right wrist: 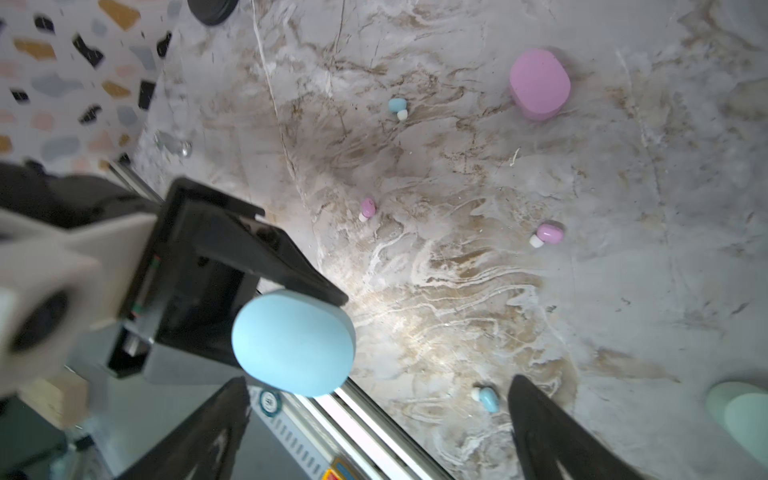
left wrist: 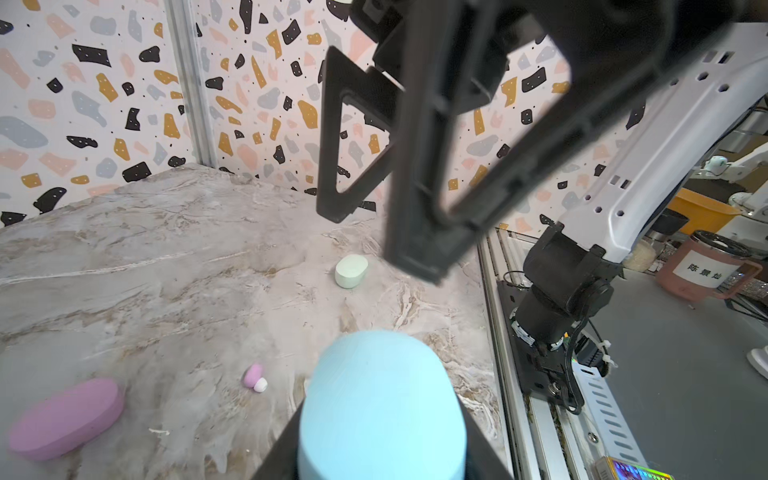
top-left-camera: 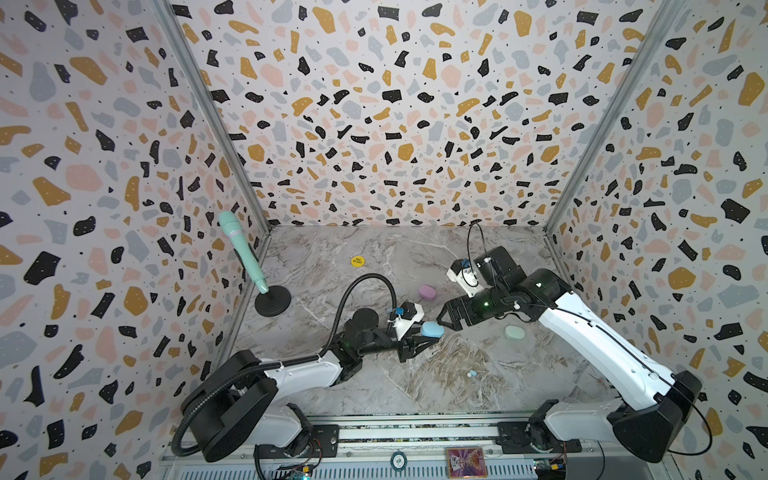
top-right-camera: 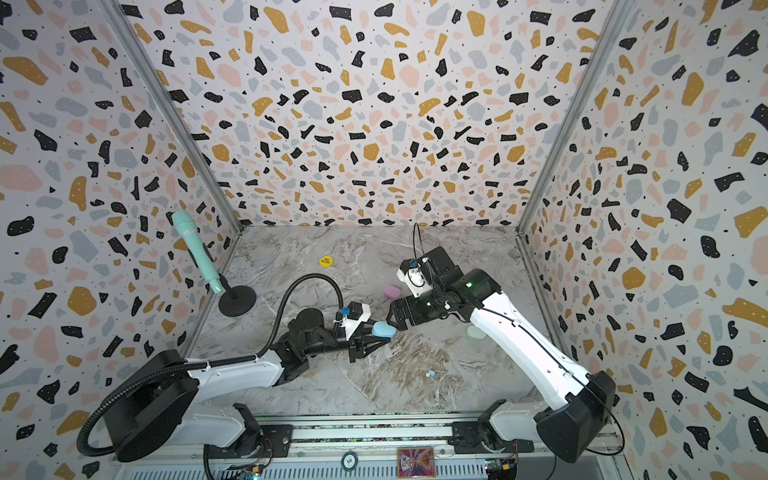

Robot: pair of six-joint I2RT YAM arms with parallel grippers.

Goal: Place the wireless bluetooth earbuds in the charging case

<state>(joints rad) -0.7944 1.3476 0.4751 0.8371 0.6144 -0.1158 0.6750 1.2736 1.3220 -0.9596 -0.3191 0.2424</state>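
My left gripper (top-left-camera: 428, 337) is shut on a closed pale blue charging case (top-left-camera: 432, 330) (left wrist: 382, 411), held above the marble floor. Facing it, my right gripper (top-left-camera: 444, 322) (right wrist: 380, 384) stands open and empty, its fingertips just short of the case (right wrist: 293, 343). The earbuds lie loose on the floor: a blue one (right wrist: 399, 106), a pink one (right wrist: 368, 207), another pink one (right wrist: 548, 234), and a blue one (right wrist: 487, 398) (top-left-camera: 471, 373) near my right gripper's fingers. A closed pink case (top-left-camera: 427, 292) and a pale green case (top-left-camera: 514, 332) also lie on the floor.
A yellow round disc (top-left-camera: 358, 261) lies toward the back. A teal microphone (top-left-camera: 243, 249) leans on a black stand (top-left-camera: 272, 300) by the left wall. A metal rail (top-left-camera: 415, 432) runs along the front edge. Patterned walls enclose three sides.
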